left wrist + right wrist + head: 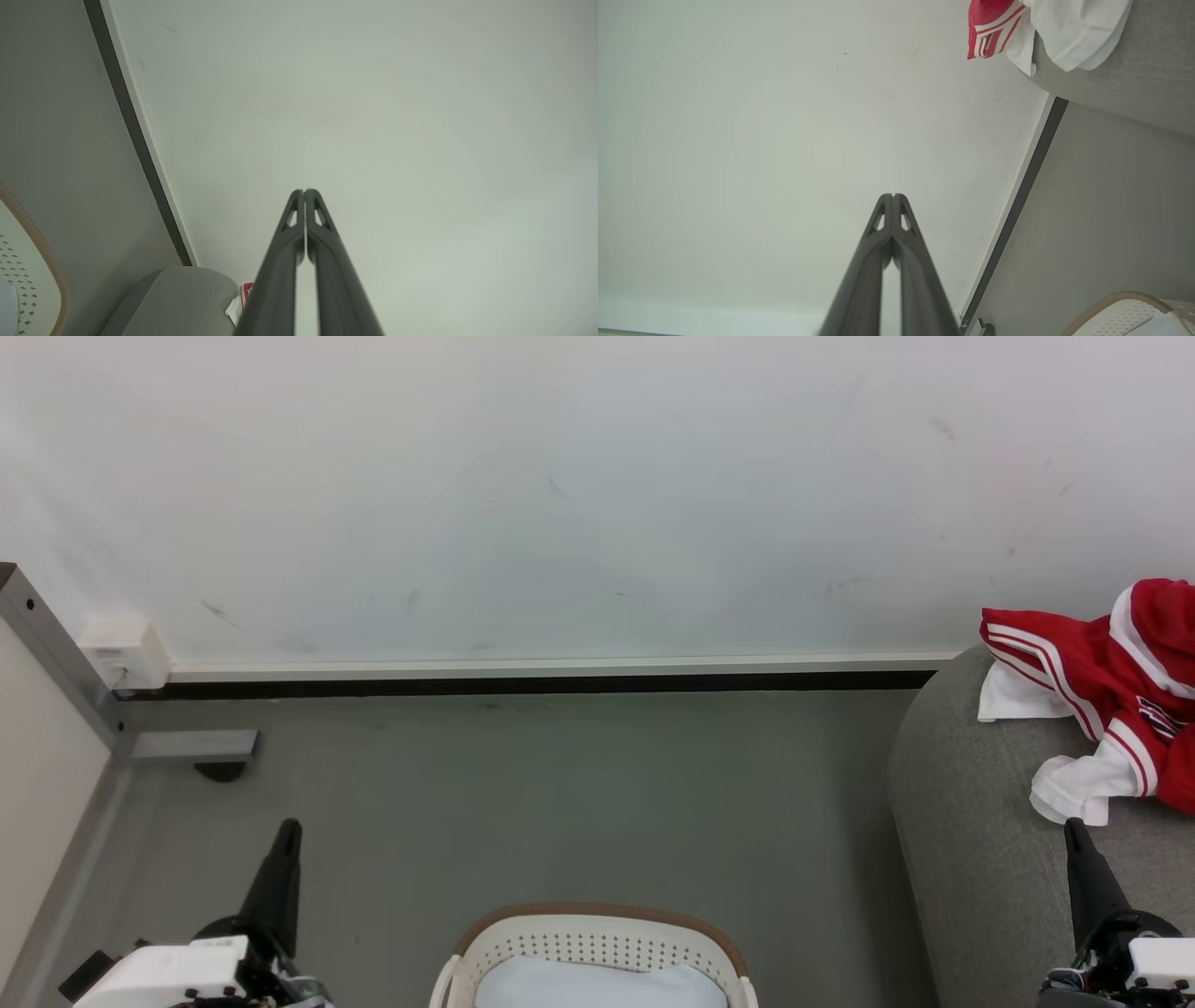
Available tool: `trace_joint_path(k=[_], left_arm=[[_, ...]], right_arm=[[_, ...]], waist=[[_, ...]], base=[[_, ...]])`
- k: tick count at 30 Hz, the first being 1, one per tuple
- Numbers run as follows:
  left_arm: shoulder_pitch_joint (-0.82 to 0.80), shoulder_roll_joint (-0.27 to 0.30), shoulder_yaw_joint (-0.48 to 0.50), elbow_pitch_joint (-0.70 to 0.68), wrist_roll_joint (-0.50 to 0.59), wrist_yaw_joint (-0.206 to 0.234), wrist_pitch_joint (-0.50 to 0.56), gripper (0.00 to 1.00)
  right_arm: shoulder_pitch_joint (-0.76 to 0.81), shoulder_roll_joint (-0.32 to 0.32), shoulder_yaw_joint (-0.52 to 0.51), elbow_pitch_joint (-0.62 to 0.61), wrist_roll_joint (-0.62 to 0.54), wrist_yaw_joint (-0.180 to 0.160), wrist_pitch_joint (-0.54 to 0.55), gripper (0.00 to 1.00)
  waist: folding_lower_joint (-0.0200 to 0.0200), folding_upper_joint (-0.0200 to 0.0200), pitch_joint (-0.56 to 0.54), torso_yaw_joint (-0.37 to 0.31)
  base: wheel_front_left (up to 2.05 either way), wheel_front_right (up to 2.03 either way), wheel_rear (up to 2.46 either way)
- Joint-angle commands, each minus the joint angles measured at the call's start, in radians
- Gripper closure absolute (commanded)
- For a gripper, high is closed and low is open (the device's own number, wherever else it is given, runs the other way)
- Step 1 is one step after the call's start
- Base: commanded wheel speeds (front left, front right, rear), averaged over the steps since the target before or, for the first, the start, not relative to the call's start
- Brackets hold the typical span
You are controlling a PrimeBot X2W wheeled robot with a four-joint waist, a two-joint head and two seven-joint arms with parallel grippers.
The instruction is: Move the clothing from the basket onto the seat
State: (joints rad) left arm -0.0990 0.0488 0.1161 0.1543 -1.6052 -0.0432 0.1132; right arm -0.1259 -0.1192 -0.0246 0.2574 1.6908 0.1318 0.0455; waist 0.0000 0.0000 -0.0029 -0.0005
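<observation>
Red clothing [1111, 686] with white panels and stripe trim lies on the grey seat [971, 831] at the right edge; it also shows in the right wrist view, clothing [1017, 23] on the seat [1125, 79]. The cream basket [597, 943] with a brown rim stands at the bottom middle, with a pale blue-white cloth [597, 987] inside. My left gripper [289, 828] is at the lower left, shut and empty, fingertips together [303, 191]. My right gripper [1074, 826] is shut and empty just below the clothing on the seat, its tips meeting [893, 196].
A white wall [560, 504] with a dark baseboard runs across the back over grey floor [560, 784]. A metal frame foot [187, 745] and a white box [126, 653] stand at the left. The basket rim [28, 224] and seat [182, 294] show in the left wrist view.
</observation>
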Motion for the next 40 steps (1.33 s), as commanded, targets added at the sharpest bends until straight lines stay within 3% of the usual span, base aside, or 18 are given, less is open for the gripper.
trace_joint_path(k=[1,40], left_arm=[[-0.009,0.002,0.002,0.0,-0.013,0.0,0.003,1.0],[-0.009,0.002,0.002,-0.001,-0.013,0.0,0.003,1.0]], right_arm=[[-0.003,-0.006,0.003,-0.004,0.008,-0.002,-0.003,1.0],[0.001,-0.046,0.055,-0.013,0.051,-0.002,-0.047,1.0]], waist=[[0.0,0.0,0.0,0.0],[0.0,0.0,0.0,0.0]], base=[[0.0,0.0,0.0],[0.0,0.0,0.0]])
